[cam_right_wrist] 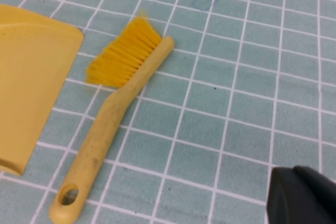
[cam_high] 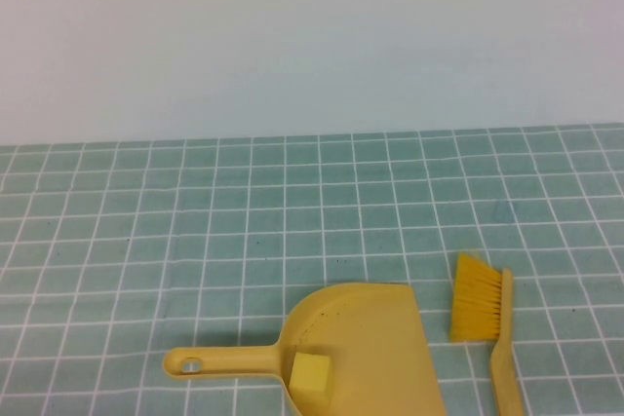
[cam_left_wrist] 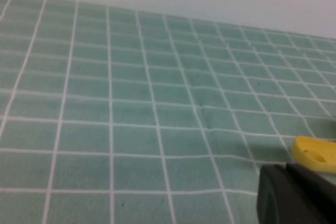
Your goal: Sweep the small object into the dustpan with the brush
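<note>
The small object (cam_high: pixel 311 373), a pale-yellow cube, is seen lying inside the dustpan (cam_high: pixel 375 323), on the near left part of the scoop close to where the handle joins; the dustpan is laid flat on the green tiled surface (cam_high: pixel 195 211) at the near edge, its handle extended to the left, its hang hole at the far-left tip; the brush (cam_high: pixel 485 314) is laid just to the right of the dustpan, apart from it, bristles toward the far side and handle running nearward; the left gripper (cam_left_wrist: pixel 296 195) is held high near the handle tip, jaws closed on nothing; the right gripper (cam_right_wrist: pixel 304 195) is held to the right of the brush, likewise closed and empty.
</note>
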Robot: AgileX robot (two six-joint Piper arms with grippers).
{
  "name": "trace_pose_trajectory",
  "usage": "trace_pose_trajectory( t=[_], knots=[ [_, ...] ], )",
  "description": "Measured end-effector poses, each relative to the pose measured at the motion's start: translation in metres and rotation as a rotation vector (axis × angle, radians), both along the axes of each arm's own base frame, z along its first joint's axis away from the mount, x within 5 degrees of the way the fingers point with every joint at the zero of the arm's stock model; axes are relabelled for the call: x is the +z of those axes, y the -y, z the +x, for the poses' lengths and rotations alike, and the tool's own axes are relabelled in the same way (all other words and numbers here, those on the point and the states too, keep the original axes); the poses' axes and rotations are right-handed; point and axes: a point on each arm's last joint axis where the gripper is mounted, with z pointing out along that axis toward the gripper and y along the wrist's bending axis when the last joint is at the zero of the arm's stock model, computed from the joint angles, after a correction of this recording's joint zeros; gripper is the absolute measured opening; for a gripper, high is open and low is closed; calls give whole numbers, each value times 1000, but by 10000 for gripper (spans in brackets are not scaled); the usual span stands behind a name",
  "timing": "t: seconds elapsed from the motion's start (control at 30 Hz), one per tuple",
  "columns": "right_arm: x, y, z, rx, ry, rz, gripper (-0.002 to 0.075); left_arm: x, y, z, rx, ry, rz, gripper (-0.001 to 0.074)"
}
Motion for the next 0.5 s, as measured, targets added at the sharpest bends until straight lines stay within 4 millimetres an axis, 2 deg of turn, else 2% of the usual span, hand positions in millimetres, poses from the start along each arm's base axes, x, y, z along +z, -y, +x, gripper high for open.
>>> trace_pose_trajectory(
  t=[0.27, 0.5],
  knots=[
    [0, 0, 0, 0, 0, 0, -1, 0, -3, 1, 51, 2, 1, -2],
    [0, 0, 0, 0, 0, 0, -1, 0, -8, 1, 70, 29, 144, -1]
  ],
)
